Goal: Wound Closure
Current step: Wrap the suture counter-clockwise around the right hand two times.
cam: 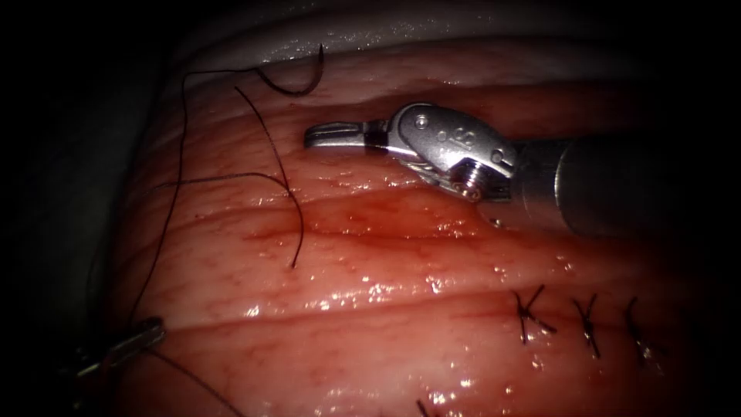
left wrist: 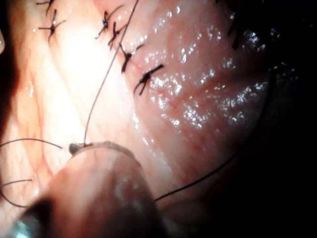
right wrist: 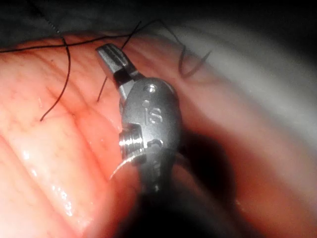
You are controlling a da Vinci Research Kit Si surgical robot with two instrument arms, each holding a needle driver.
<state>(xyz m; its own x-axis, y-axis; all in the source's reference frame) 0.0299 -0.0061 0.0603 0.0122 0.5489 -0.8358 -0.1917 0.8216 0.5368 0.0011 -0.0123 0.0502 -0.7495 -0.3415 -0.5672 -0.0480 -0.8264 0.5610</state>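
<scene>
The curved needle [cam: 295, 86] lies loose on the tissue [cam: 401, 255] near its far edge, held by neither tool; it is also in the right wrist view [right wrist: 190, 63]. Just below and right of it, the right tool [cam: 315, 136] hovers with its jaws shut on nothing [right wrist: 105, 51]. Dark thread [cam: 179, 162] runs from the needle leftward, then down to the left tool [cam: 153, 331] at the lower left, whose jaws are shut on it [left wrist: 78, 147]. A loose thread end [cam: 294, 262] rests on the tissue. The cut [cam: 347, 307] runs across the lower part of the endoscope view.
Three knotted stitches [cam: 532, 313] close the cut at its right end, and several [left wrist: 144, 78] appear in the left wrist view. Red fluid [cam: 363, 220] pools in a fold under the right tool. The tissue's pale far edge [cam: 370, 31] lies behind the needle.
</scene>
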